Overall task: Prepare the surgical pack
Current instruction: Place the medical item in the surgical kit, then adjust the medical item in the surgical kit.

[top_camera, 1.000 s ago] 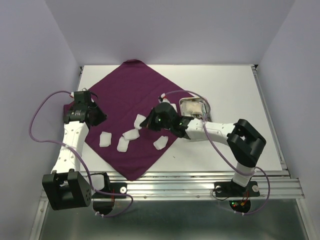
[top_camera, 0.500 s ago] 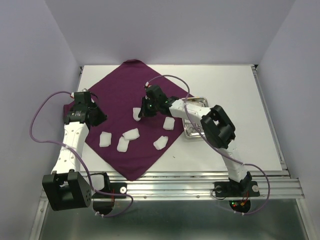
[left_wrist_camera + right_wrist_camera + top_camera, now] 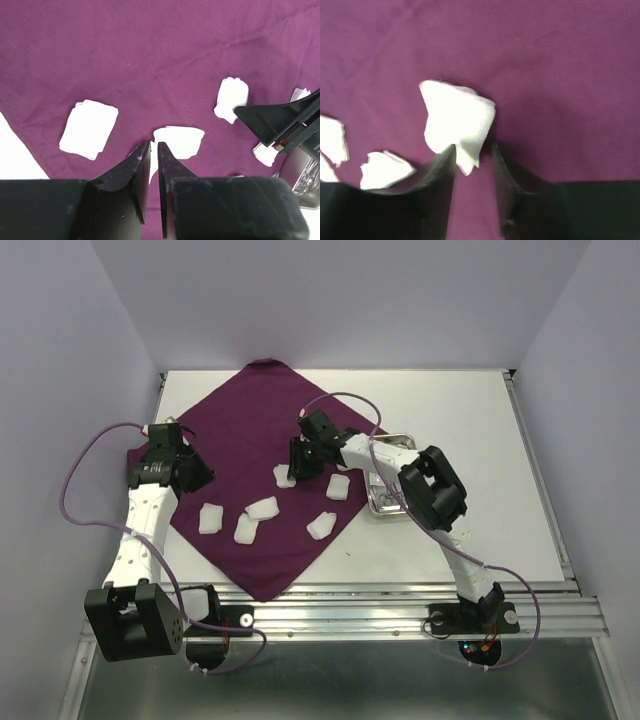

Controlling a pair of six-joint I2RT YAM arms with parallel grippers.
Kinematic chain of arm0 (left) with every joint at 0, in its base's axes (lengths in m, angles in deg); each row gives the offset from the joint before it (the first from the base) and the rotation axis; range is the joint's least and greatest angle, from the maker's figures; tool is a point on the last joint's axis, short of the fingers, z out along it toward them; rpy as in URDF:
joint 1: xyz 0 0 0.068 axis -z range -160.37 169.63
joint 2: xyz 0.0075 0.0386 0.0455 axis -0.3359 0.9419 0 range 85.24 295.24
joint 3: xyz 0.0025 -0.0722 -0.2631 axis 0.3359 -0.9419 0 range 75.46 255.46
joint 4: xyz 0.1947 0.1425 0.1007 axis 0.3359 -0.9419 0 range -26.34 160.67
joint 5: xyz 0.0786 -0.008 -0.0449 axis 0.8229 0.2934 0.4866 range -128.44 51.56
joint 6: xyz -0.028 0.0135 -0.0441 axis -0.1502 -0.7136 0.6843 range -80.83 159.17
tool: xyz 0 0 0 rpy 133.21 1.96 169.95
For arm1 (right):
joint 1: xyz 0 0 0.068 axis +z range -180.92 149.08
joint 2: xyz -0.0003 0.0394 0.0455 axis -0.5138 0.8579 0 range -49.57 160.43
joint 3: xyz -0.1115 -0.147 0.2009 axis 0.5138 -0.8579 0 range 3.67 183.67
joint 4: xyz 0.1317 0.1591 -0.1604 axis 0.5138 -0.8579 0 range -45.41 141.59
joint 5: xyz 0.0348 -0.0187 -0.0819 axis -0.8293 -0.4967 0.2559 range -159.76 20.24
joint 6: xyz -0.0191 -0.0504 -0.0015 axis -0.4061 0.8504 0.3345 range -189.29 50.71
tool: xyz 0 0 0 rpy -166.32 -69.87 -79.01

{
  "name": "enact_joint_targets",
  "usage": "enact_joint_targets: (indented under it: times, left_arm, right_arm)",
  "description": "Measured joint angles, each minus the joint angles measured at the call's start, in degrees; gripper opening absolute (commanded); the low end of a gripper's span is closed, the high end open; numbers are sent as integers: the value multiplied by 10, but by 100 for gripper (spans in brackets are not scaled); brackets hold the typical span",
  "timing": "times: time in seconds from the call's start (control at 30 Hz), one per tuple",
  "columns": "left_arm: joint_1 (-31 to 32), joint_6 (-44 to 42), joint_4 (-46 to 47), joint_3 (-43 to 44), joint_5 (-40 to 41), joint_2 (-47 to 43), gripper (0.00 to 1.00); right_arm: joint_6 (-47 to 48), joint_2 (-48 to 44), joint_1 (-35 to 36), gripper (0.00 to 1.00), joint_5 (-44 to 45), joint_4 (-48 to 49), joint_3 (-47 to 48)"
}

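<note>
- Seven white square gauze pads (image 3: 263, 507) lie scattered on the large dark purple square cloth (image 3: 240, 420), which is spread cornerwise on the white bench (image 3: 480, 440).
- One pad (image 3: 457, 117), the one nearest the cloth's middle, lies just in front of the right jaws. They are spread a little, and the pad's lower tip pokes into the gap between them.
- At the cloth's right corner sits the small shiny steel rectangular tray (image 3: 383, 504), partly hidden under the right arm (image 3: 430, 490). Whether its edge rests on the cloth I cannot tell.
- Thin metal instruments (image 3: 306, 181) show inside the tray in the left wrist view.
- Left jaws hang over the cloth's left part, almost pressed together with only a thin slit between them, pinching nothing.
</note>
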Motion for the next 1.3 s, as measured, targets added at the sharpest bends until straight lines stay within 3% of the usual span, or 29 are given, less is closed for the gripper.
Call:
enact_joint_targets:
  times: [0.2, 0.37, 0.6, 0.77, 1.1, 1.3]
  left_arm:
    - [0, 0, 0, 0, 1, 0, 24]
    - [0, -1, 0, -1, 28, 3, 43]
    - [0, -4, -1, -38, 82, 47, 44]
    - [0, -2, -7, -39, 99, 55, 44]
    - [0, 11, -58, 114, 120, 56, 43]
    - [0, 16, -73, 146, 121, 47, 43]
  right_arm:
    - [11, -19, 0, 65, 43, -15, -9]
    - [15, -73, 0, 66, 65, -22, -34]
    - [12, -154, 3, 66, 70, -2, -80]
    - [3, -163, 28, 66, 67, 13, -88]
    - [-22, -88, 142, 66, 52, 34, -12]
    - [-67, -78, 158, 64, 62, 54, -45]
